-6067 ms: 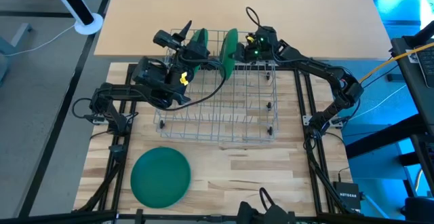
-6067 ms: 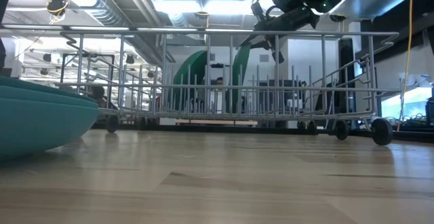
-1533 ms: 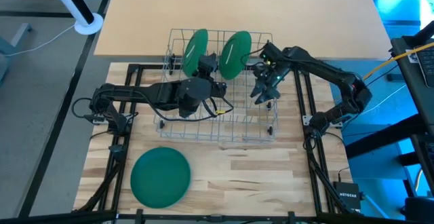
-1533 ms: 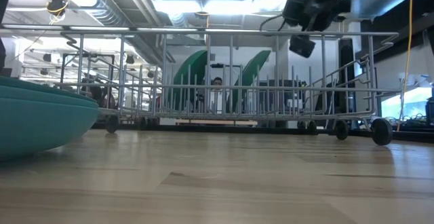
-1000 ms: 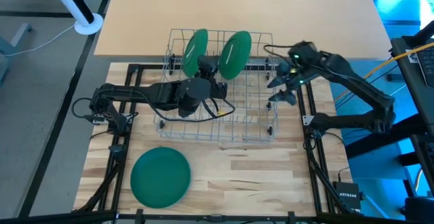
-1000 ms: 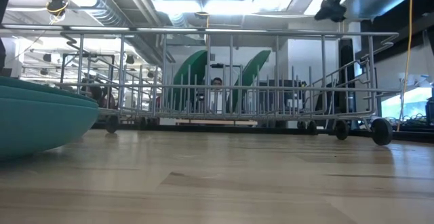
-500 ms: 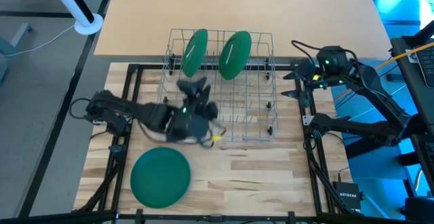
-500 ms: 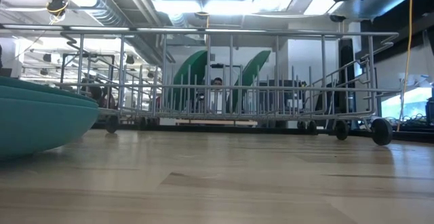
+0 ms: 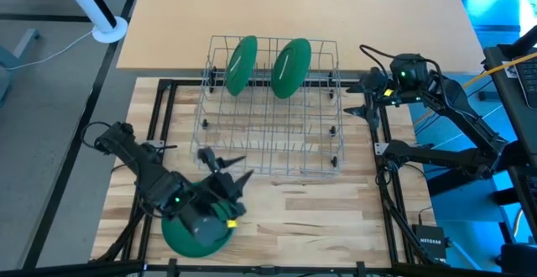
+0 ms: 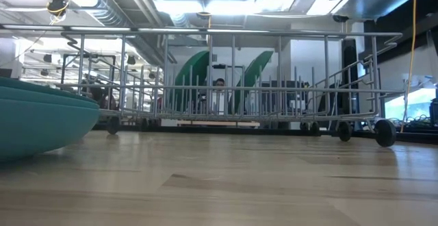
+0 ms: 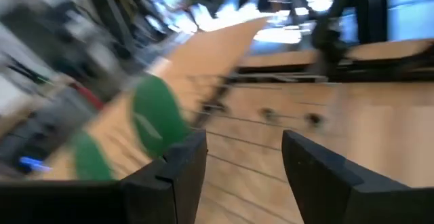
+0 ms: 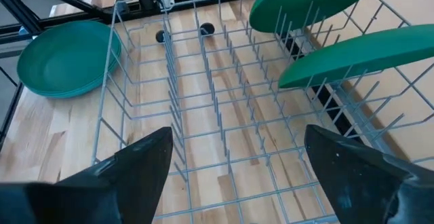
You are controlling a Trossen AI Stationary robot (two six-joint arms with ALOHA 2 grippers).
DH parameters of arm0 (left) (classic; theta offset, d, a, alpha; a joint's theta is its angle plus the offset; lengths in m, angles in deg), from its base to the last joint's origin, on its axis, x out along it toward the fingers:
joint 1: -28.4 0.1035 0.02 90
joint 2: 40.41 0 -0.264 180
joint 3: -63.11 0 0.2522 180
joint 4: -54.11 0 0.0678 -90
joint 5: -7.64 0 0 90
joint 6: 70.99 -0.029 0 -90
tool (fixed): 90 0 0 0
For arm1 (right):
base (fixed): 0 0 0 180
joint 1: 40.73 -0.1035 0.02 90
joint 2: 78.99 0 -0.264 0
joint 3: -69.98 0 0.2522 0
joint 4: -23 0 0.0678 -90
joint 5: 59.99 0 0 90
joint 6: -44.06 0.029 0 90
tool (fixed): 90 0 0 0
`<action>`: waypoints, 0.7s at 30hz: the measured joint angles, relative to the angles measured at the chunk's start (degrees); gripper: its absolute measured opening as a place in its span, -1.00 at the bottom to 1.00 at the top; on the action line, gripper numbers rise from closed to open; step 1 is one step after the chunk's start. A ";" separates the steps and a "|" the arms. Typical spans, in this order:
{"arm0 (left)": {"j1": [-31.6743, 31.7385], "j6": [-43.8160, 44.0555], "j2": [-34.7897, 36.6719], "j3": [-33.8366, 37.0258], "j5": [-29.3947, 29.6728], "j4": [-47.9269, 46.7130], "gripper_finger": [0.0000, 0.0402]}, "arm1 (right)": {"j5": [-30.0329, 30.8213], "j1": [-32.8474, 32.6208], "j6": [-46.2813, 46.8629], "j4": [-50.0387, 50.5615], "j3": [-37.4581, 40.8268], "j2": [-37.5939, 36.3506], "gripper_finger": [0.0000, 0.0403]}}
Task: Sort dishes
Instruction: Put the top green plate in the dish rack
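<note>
Two green plates (image 9: pixel 242 63) (image 9: pixel 290 65) stand on edge, tilted, between the tines at the far end of the wire rack (image 9: pixel 268 130). A stack of teal plates (image 9: pixel 189 237) lies on the table near the front left, also in the low view (image 10: pixel 41 116). My left gripper (image 9: pixel 225 166) hovers open above the stack's far edge, pointing toward the rack, with nothing between its fingers (image 11: pixel 244 163). My right gripper (image 9: pixel 359 99) hangs open off the rack's right side, raised, looking down into the rack (image 12: pixel 237 139).
The rack (image 12: pixel 203 108) holds many upright tines and stands on small wheels (image 10: pixel 384 133). A black frame rail (image 9: pixel 377 134) runs along each side of the wooden table. Bare wood lies between the rack and the near edge (image 9: pixel 319 218).
My left gripper has swung out of the rack toward the table's near left, rolling about its own line, and now stands over the plate stack, still open. My right gripper has drawn a little back toward the right and up. The right plate in the rack now leans over to the right; the stack has stayed put.
</note>
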 joint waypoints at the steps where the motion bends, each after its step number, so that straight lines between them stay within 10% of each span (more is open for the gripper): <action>1: -0.57 2.43 0.00 0.00 -2.32 0.11 -0.09 | -0.01 0.00 0.00 0.02 0.00 0.00 0.69; 21: -4.83 48.56 -0.17 3.47 -45.58 -7.65 -0.09 | -0.62 -0.01 -0.02 3.35 0.00 0.28 0.69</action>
